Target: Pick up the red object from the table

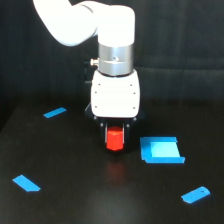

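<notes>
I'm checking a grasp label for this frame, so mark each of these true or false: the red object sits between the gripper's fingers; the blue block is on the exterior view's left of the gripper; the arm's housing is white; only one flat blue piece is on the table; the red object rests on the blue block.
1. The red object sits between the fingers of the gripper. True.
2. The blue block lies on the exterior view's left of the gripper. False: it lies on the exterior view's right.
3. The arm's housing is white. True.
4. Only one flat blue piece is on the table. False: three show, one far left, one near left, one near right.
5. The red object rests on the blue block. False: they are apart.
</notes>
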Controlling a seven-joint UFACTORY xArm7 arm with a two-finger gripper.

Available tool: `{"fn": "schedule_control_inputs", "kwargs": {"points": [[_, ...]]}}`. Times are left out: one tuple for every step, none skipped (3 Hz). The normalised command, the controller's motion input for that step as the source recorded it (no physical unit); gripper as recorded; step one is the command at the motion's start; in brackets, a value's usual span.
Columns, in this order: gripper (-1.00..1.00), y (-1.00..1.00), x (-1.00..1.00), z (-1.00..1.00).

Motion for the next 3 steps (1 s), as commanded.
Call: {"fn": "schedule_control_inputs", "kwargs": {"points": [[-1.0, -0.1, -0.28, 0.91], [-0.89, -0.12, -0.04, 0.93], [-1.0, -0.17, 0.12, 0.98]]}}
